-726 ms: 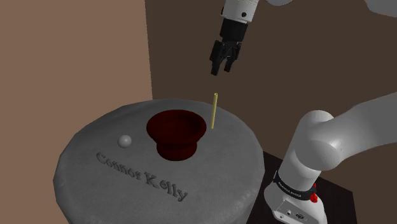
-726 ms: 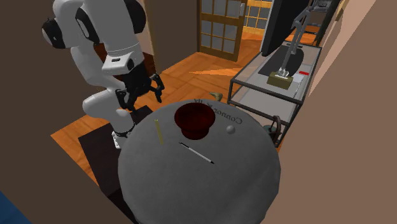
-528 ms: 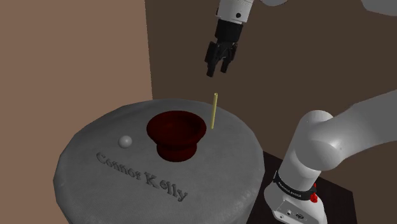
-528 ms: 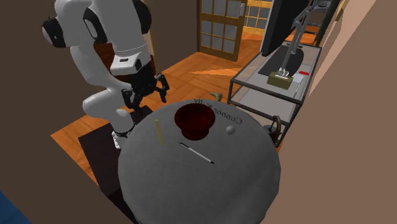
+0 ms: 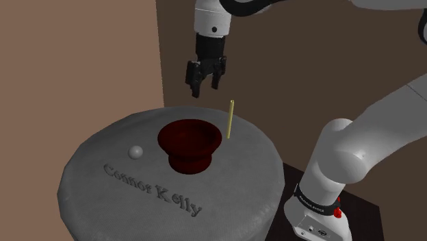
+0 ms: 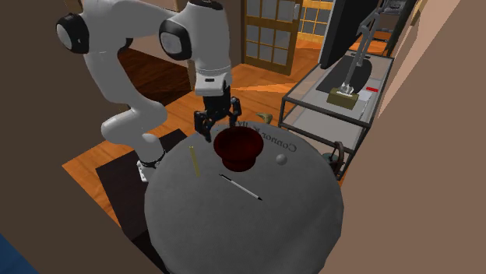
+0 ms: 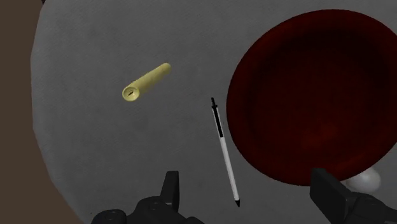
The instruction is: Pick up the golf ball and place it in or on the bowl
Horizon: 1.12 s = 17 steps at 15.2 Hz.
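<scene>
The golf ball (image 5: 135,151) is a small pale sphere lying on the round grey table (image 5: 226,198), toward the shoulder view's left of the bowl. The bowl (image 5: 190,140) is dark red, upright and empty at the table's middle. My black gripper (image 5: 203,90) hangs open above the table's far edge, just behind the bowl and well apart from the ball. In the second exterior view the gripper (image 6: 219,131) hovers beside the bowl (image 6: 238,148), with the ball (image 6: 282,158) on the bowl's other side. The wrist view has the bowl (image 7: 312,95) ahead and the ball (image 7: 367,181) peeking past one finger (image 7: 328,189).
A yellow stick (image 5: 230,120) stands upright on the table beside the bowl, and a thin black-and-white pen (image 6: 240,187) lies nearer the second exterior view's front. The table (image 6: 234,226) carries raised lettering. A metal cart (image 6: 327,117) stands beyond it. Brown walls rise behind.
The arm has swung toward the shoulder view's left and come lower, carrying the open gripper from off the table's side to just behind the bowl. Nothing on the table moved.
</scene>
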Available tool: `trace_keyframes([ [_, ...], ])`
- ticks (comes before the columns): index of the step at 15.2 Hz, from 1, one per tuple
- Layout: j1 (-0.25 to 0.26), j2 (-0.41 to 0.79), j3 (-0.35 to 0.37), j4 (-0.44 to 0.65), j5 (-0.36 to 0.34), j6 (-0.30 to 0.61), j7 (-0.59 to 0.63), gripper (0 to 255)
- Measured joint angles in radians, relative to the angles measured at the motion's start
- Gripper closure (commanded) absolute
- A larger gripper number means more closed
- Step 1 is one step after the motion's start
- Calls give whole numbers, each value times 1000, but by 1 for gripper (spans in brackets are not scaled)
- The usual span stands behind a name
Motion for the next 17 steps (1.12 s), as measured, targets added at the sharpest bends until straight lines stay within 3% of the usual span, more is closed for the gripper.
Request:
trace_keyframes([
  [6,-6,216,149,131,-77,23,169,0],
  [11,2,443,256,284,-200,8,327,0],
  [14,30,588,296,386,-291,-21,419,0],
  [17,94,759,319,524,-393,-74,518,0],
])
